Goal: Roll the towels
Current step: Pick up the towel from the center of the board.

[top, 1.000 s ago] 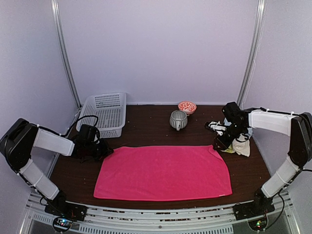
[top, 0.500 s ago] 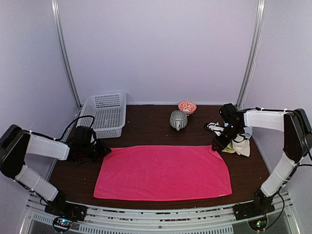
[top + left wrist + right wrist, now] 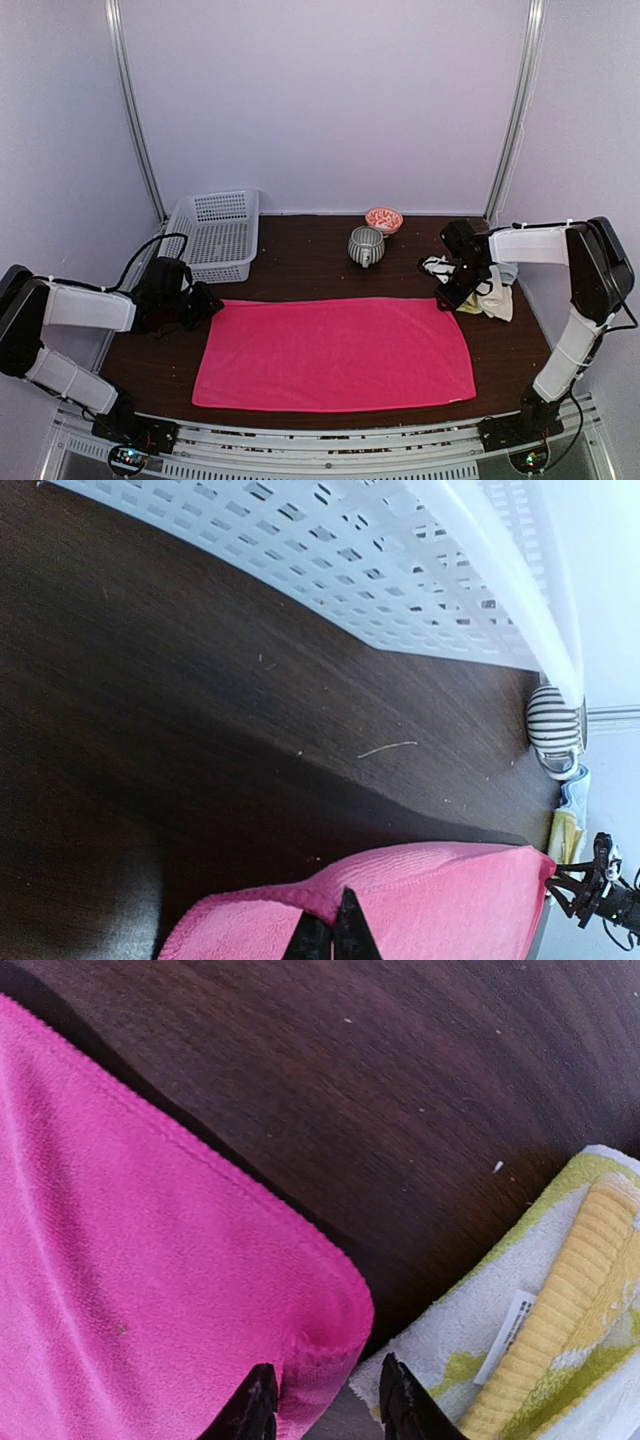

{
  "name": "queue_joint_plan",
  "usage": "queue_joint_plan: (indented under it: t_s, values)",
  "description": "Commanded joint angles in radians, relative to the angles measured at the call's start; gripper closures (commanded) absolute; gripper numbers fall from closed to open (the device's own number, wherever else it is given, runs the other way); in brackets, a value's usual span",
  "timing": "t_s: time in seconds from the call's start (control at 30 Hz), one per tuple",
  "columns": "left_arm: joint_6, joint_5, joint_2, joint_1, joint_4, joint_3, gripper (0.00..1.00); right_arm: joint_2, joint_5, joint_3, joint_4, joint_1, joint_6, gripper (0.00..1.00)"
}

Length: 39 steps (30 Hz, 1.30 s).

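The left claw (image 3: 338, 915) has just pinched shut on the ten-o'clock corner of the bright pink cloth towel (image 3: 335, 350). The right claw (image 3: 327, 1375), half open, straddles its two-o'clock corner, so rolling looks close.

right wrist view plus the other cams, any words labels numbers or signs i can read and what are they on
Nothing here can be read.
Care tag on the white and yellow-green towel: dark print, too small and blurred to read.
Pink towel, white basket, striped cup: no text or signs visible.
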Motion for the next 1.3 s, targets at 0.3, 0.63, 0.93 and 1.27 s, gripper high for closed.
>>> queue_joint_plan:
  t_s: [0.3,0.63,0.93,1.27]
  values:
    - [0.023,-0.015,-0.004,0.007,-0.004,0.003,1.00,-0.011,-0.096,0.056,-0.010,-0.091,0.063,0.65]
    - [0.022,-0.007,-0.014,0.008,-0.002,-0.011,1.00,0.065,-0.178,0.102,-0.042,-0.094,0.060,0.71]
    - [0.018,-0.007,-0.020,0.007,-0.014,-0.007,1.00,0.053,-0.139,0.114,-0.046,-0.095,0.082,0.91]
    - [0.058,-0.024,-0.062,0.009,-0.108,0.059,1.00,-0.010,-0.250,0.128,-0.020,-0.173,0.048,1.00]
